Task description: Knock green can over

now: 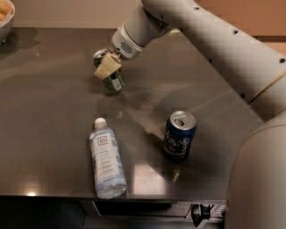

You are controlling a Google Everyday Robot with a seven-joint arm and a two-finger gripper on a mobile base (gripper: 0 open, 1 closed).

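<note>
Setting: a kitchen or break-room counter; the exact type of building cannot be determined.

Evidence:
- The counter (53, 103) has a dark, brushed-metal top that reflects light, as on food-service worktops.
- A plain pale wall (67, 13) runs along the far edge, with a wood-toned panel (250, 18) behind the far right corner.
- A bowl (5, 22) holding yellowish food sits at the far left corner, partly out of view.
- Drink containers are on the surface: a water bottle (106, 159) lying by the near edge, a blue can (179, 135) upright towards the near right corner, and a green can (114, 82) towards the far edge.
- The gripper (107, 66) is at the green can's upper part, towards the far edge.
</note>
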